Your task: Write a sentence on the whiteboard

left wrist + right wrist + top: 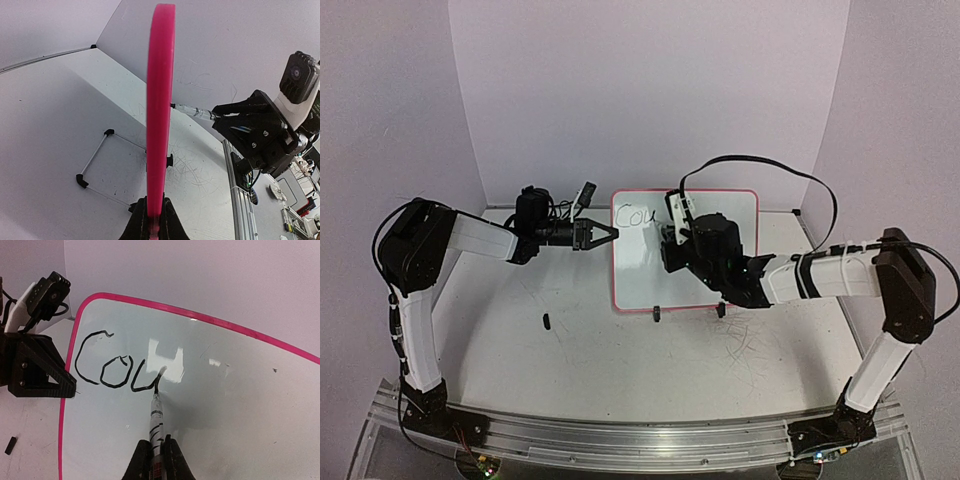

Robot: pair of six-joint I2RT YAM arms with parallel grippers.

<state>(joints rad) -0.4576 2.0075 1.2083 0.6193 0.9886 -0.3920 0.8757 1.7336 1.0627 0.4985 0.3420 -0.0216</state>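
The whiteboard (720, 270), glossy white with a pink frame, stands upright at mid-table on black clip feet (657, 313). Black letters "Cou" (120, 372) run along its upper left. My left gripper (605, 233) is shut on the board's left frame edge; the left wrist view shows that pink edge (161, 100) end-on between the fingers (154, 220). My right gripper (157, 452) is shut on a marker (156, 420), whose tip touches the board at the end of the "u". From above, the right gripper (672, 240) covers the board's middle and hides the tip.
A small black cap-like piece (546, 321) lies on the table left of the board. A wire stand (95, 160) lies behind the board in the left wrist view. White walls close in the back and sides. An aluminium rail (620, 440) runs along the near edge.
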